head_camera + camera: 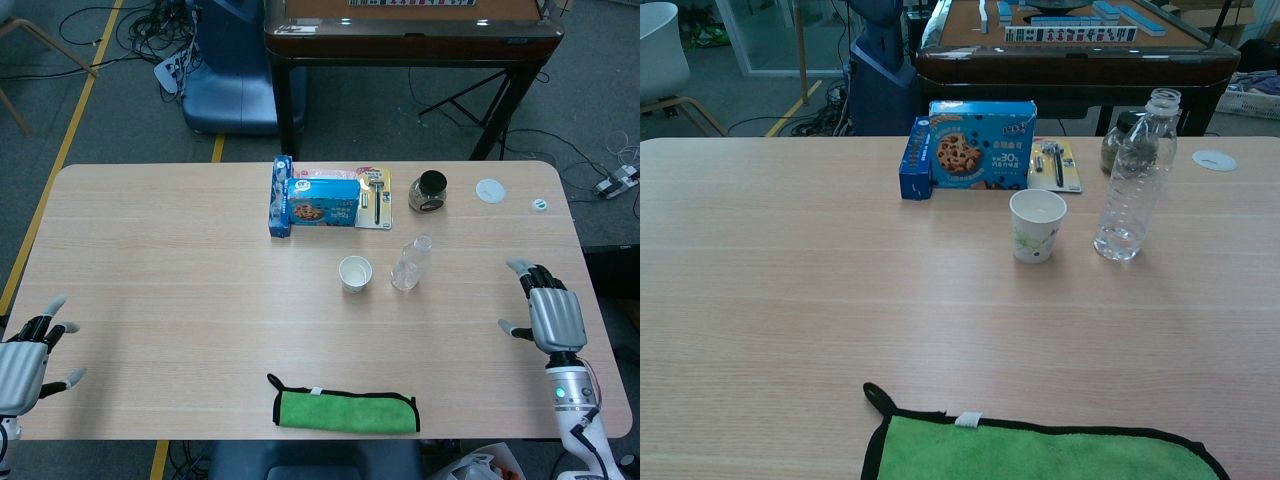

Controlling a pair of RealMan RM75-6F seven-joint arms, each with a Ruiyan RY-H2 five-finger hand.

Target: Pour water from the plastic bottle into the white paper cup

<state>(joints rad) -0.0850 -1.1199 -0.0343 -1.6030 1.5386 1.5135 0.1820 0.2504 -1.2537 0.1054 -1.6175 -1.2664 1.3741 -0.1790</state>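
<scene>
Nearest the robot, a green cloth (346, 410) with black edging lies flat at the near edge of the table (160, 260), about mid-width. At the near left corner the left hand (24, 362) hovers over the table, fingers spread, holding nothing. At the near right the right hand (550, 314) sits over the table near its right edge, fingers apart and empty, well apart from the bottle. Neither hand appears in the chest view.

Mid-table, the white paper cup (1037, 225) stands upright and open. Just to its right, not touching, the plastic bottle (1133, 176) stands upright with no cap on; whether it holds any water cannot be told.

Beyond these, toward the far edge, a blue biscuit box (981, 144) stands with a narrower blue box (915, 159) at its left and a carded tool pack (1054, 164) lying at its right. A dark jar (429, 191) sits further right, then a white disc (490, 190) and a small white cap (539, 204).
</scene>
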